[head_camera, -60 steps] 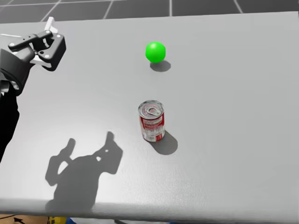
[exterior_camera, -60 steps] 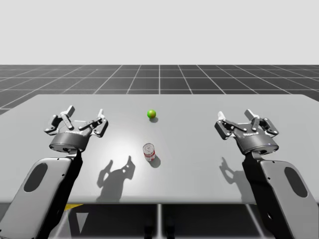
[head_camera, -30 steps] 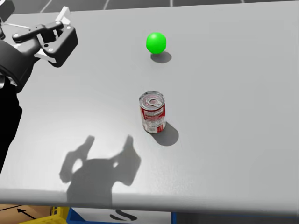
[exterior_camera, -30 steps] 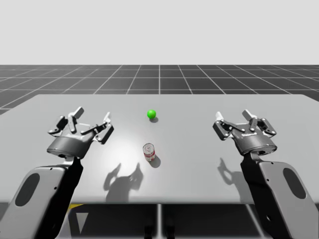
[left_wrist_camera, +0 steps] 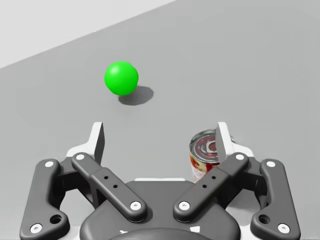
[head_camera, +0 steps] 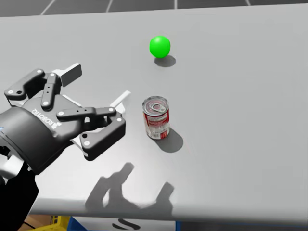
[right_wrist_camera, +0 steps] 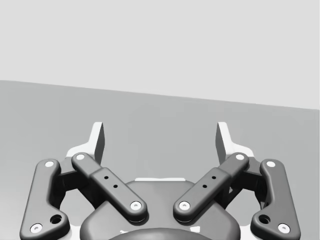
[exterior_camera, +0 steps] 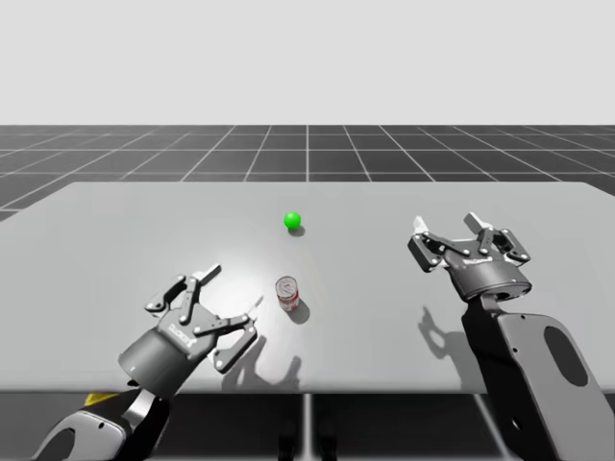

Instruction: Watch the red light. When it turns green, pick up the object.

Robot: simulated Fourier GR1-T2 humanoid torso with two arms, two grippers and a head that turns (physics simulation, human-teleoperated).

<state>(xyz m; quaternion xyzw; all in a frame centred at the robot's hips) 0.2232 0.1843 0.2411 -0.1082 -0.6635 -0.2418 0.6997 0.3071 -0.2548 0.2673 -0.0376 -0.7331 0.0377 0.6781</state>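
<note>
The light is a green ball [exterior_camera: 292,220] [head_camera: 160,46] [left_wrist_camera: 121,78] on the grey table [exterior_camera: 404,206]. A red and white can [exterior_camera: 287,292] [head_camera: 156,117] stands upright nearer me, in front of the ball. My left gripper [exterior_camera: 231,290] [head_camera: 97,86] [left_wrist_camera: 160,135] is open, low over the table just left of the can and pointing toward it. In the left wrist view the can [left_wrist_camera: 204,157] stands just ahead of one finger, partly hidden by it, and the ball lies farther ahead. My right gripper [exterior_camera: 450,229] [right_wrist_camera: 160,135] hangs open over the table's right side, holding nothing.
The table's front edge [head_camera: 231,216] runs well in front of the can. A dark grid floor [exterior_camera: 307,149] lies beyond the far edge. My left gripper throws a shadow [head_camera: 130,192] near the front edge.
My left arm has swung down and rightward from the table's left side to just beside the can. The right arm has barely shifted. My head has turned slightly.
</note>
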